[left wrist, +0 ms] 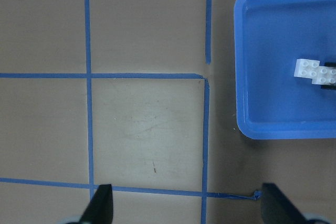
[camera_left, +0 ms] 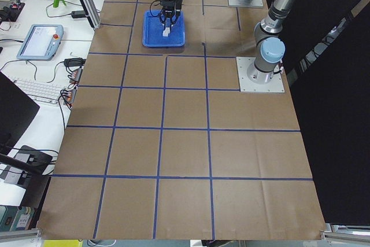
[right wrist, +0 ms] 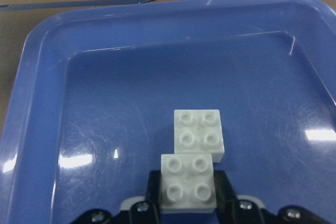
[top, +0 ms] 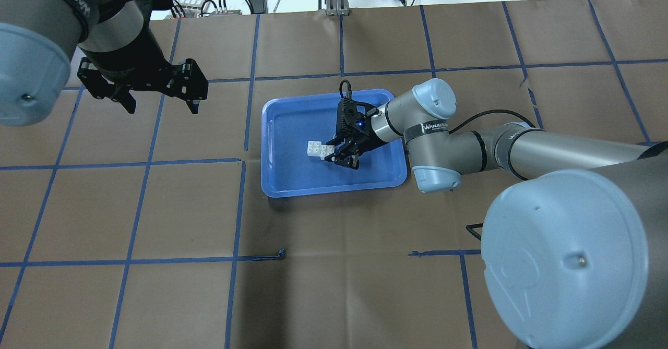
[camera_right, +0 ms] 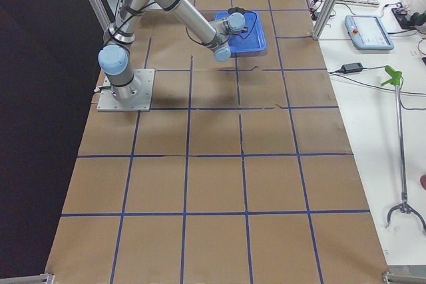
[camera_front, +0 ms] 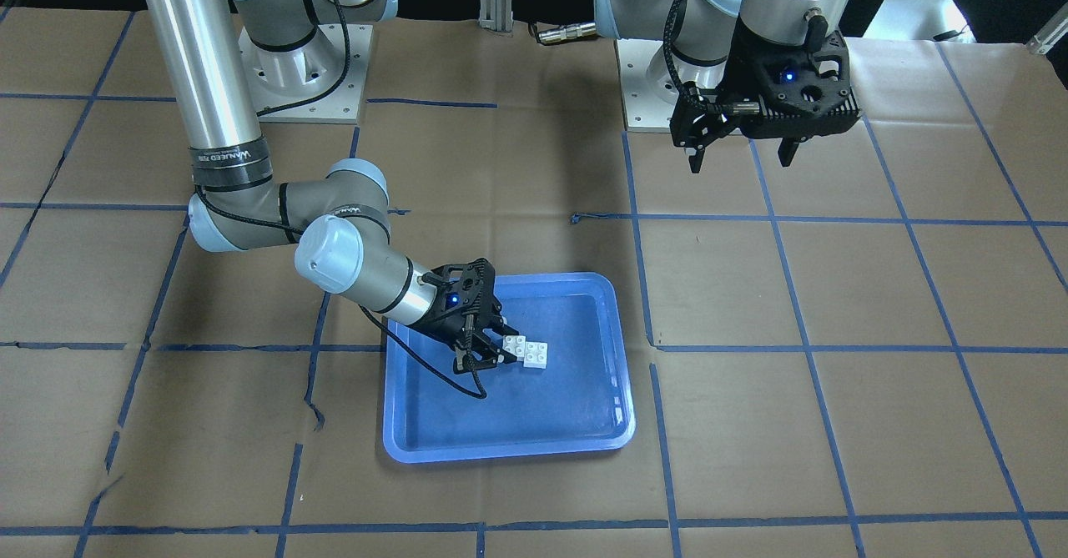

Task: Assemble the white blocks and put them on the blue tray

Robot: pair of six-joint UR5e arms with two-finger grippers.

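Two white blocks (right wrist: pixel 197 129) sit side by side, slightly offset, inside the blue tray (right wrist: pixel 31 77). My right gripper (right wrist: pixel 187 203) is shut on the nearer block (right wrist: pixel 187 182), low at the tray's floor; I cannot tell whether this block touches the floor. The front-facing view shows the right gripper (camera_front: pixel 492 358), the blocks (camera_front: pixel 527 349) and the tray (camera_front: pixel 501 449). The overhead view also shows the gripper (top: pixel 334 156), blocks (top: pixel 314 149) and tray (top: pixel 334 190). My left gripper (top: pixel 162 109) is open and empty, high above the table, away from the tray.
Brown paper with a blue tape grid covers the table (top: pixel 334 286). The left wrist view looks down on the paper, with the tray's rim (left wrist: pixel 239 77) and blocks (left wrist: pixel 310 69) at its right. Both arm bases (camera_front: pixel 309 66) stand at the robot's edge.
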